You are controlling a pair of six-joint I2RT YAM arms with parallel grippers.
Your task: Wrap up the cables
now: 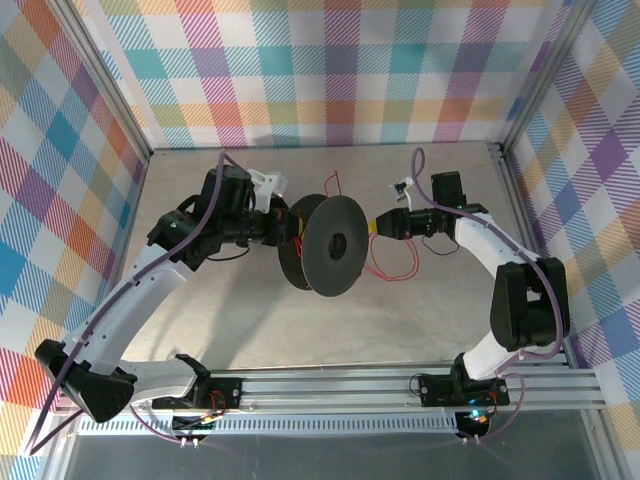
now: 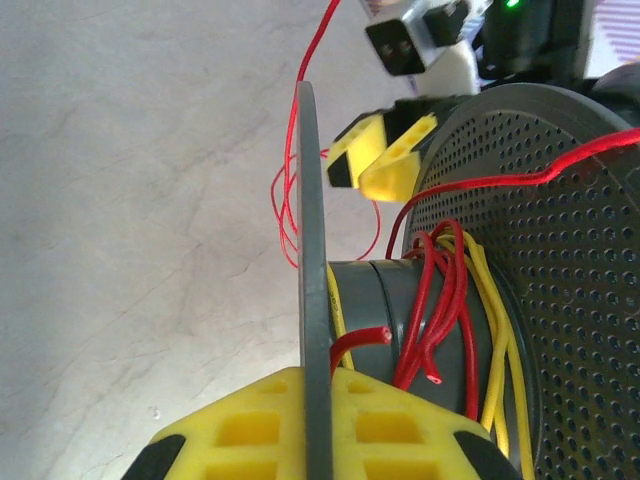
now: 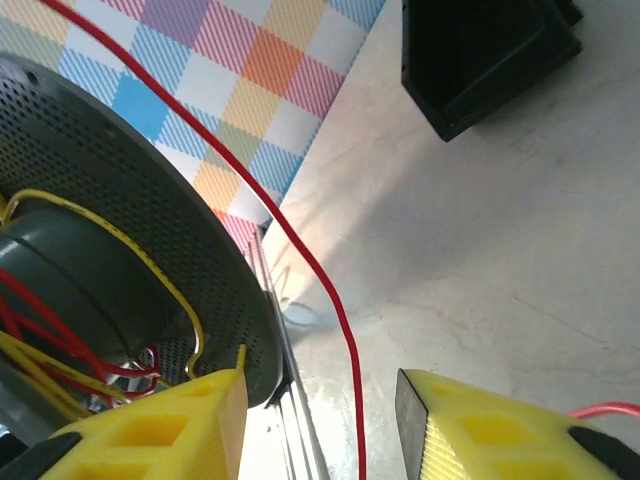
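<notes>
**Winding partly done — loose wire waiting off the spool**

We are looking at a job somewhere in its middle. The cables (image 2: 490, 183) are partly on the dark spool (image 1: 315, 225). Several turns of glossy red and yellow wire are crossing untidily over its smooth grey hub (image 2: 370, 300). One cut red end is poking out, and the turns are sitting slack rather than snug.

The rest is trailing away. One red strand is running over the perforated flange (image 2: 560, 300), and thin springy loops (image 1: 392, 277) are lying on the pale, mottled table (image 1: 240, 320) beside the spool's right side. We are judging that this length needs feeding on and the end needs tucking.

The left gripper (image 2: 320, 435) is clamping the spool. Its blocky, waffled yellow pads (image 2: 250, 430) are closing on the thin edge of the solid flange (image 2: 308, 200) and holding the reel up in the air by its rim.

The right gripper (image 3: 320, 425) is parted just beside the spool. A red strand is passing between its fingers (image 3: 500, 435) without being pinched — guided, in our view, rather than held.
</notes>
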